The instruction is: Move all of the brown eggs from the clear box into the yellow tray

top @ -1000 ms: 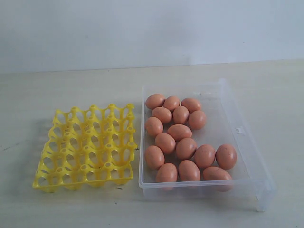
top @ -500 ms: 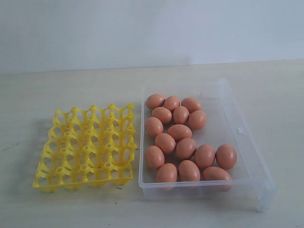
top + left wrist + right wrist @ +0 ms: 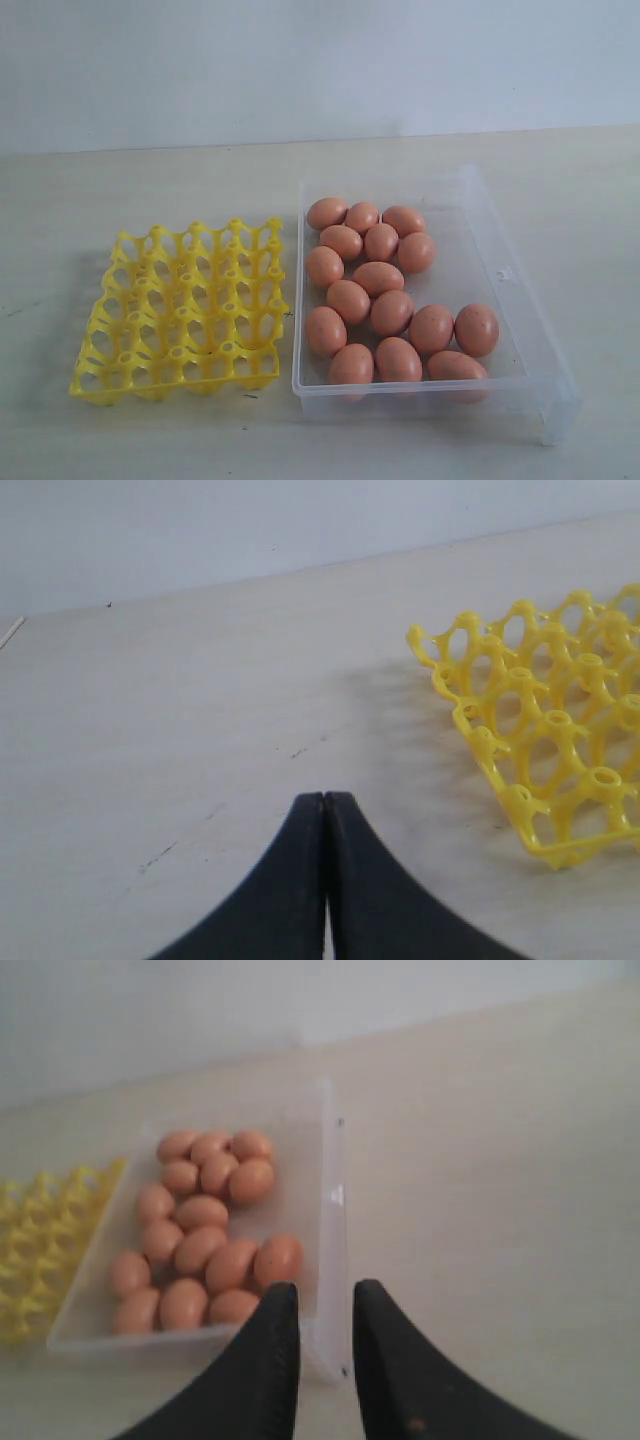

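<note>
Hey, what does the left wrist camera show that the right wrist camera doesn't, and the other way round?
Only the left wrist view: the left gripper, its jaws pressed together with nothing between them.

Only the right wrist view: the right gripper, jaws slightly apart and empty, and the clear box with the brown eggs lying loose inside it.

Both: the yellow tray, with no egg in the cups that show, the pale table and the plain wall behind.

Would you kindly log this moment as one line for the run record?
stage: not started | eggs: all in clear box | yellow tray: empty | left fingers: shut, empty | right fingers: apart, empty
</note>
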{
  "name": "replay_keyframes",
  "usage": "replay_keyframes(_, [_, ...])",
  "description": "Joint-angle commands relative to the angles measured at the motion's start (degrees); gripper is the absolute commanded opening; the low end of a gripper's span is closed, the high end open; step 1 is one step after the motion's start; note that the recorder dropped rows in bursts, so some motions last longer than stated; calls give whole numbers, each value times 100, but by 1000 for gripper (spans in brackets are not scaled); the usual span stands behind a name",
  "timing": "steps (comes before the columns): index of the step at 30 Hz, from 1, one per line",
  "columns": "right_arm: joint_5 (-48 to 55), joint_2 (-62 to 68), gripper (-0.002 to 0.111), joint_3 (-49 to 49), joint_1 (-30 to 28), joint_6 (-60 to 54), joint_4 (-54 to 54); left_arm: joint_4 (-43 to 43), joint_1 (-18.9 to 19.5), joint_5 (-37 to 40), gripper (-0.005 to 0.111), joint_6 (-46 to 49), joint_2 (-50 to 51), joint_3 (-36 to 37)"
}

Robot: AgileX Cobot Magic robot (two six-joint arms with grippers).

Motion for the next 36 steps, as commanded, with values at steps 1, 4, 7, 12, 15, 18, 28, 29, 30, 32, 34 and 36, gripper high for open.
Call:
replay_keyframes(1, [336, 937, 20, -33, 60, -334, 128, -10, -28, -35, 0, -32, -32, -23])
replay_keyframes(4, [379, 1797, 20, -224, 306, -719, 146, -10, -28, -35, 0, -32, -32, -23])
replay_keyframes(7, [133, 2800, 19, -601, 384, -1676, -9, -10, -28, -35, 0, -32, -32, -23])
replay_keyframes(12, [-698, 4212, 8, -1452, 658, -1361, 330, -10, -28, -35, 0, -32, -32, -23])
replay_keyframes(15, [-117, 5025, 2, -1931, 893, -1320, 297, -10, -28, -35, 0, -32, -32, -23])
replay_keyframes(18, [-97, 5639, 5, -2058, 1077, -1320, 251, -10, -28, -35, 0, -32, -32, -23])
replay_keyframes(28, [-227, 7325, 49, -2066, 1187, -1319, 605, -10, -28, -35, 0, -32, -32, -23])
replay_keyframes(29, [-243, 7487, 50, -2066, 1187, -1319, 615, -10, -28, -35, 0, -32, -32, -23])
replay_keyframes(30, [-296, 7626, 49, -2066, 1190, -1319, 629, -10, -28, -35, 0, -32, -32, -23])
replay_keyframes(32, [-452, 7756, 48, -2066, 1310, -1319, 614, -10, -28, -35, 0, -32, -32, -23])
replay_keyframes(34, [-764, 7789, 46, -2066, 1413, -1319, 614, -10, -28, -35, 0, -32, -32, -23])
replay_keyframes(36, [-1041, 7789, 46, -2079, 1542, -1319, 614, -10, -28, -35, 0, -32, -32, -23])
